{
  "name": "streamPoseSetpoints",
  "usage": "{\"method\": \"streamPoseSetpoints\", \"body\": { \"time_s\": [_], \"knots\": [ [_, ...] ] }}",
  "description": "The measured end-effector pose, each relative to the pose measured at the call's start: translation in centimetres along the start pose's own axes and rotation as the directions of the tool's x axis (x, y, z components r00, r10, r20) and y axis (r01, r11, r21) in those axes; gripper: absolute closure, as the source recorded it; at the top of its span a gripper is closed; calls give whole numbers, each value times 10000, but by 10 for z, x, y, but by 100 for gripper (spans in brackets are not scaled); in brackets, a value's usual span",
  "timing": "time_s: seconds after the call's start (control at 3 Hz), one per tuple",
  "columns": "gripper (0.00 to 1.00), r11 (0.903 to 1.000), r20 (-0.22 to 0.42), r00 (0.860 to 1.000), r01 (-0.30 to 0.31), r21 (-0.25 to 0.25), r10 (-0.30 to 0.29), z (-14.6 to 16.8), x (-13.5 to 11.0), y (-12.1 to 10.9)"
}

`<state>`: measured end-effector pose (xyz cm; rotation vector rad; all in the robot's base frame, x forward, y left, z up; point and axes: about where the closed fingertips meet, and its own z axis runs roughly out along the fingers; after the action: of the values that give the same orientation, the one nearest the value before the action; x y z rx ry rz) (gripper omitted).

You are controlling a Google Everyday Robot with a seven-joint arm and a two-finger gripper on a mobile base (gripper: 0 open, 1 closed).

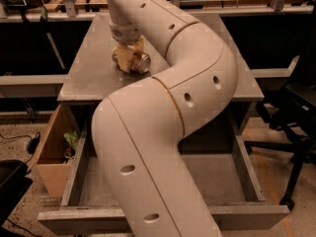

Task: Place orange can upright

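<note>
The orange can (140,62) lies on its side on the grey table (89,80), left of the middle of the tabletop, with its shiny silver end facing front right. My gripper (129,59) points straight down from the pale arm and sits over the middle of the can, touching or almost touching it. Part of the can shows on each side of the gripper. The arm's large links hide the table's middle and front.
An open cardboard box (49,149) with something green inside (72,140) stands on the floor at the left. A grey open frame (232,214) lies below the table's front. A black chair (296,107) stands at the right. Benches run along the back.
</note>
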<state>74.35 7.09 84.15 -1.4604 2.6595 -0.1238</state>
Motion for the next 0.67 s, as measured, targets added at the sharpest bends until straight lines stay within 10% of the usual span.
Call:
{"method": "streamPoseSetpoints", "body": {
  "time_s": [0.67],
  "knots": [
    [100,10000,142,9999,2,72,-3,3,-5,-2]
  ]
}}
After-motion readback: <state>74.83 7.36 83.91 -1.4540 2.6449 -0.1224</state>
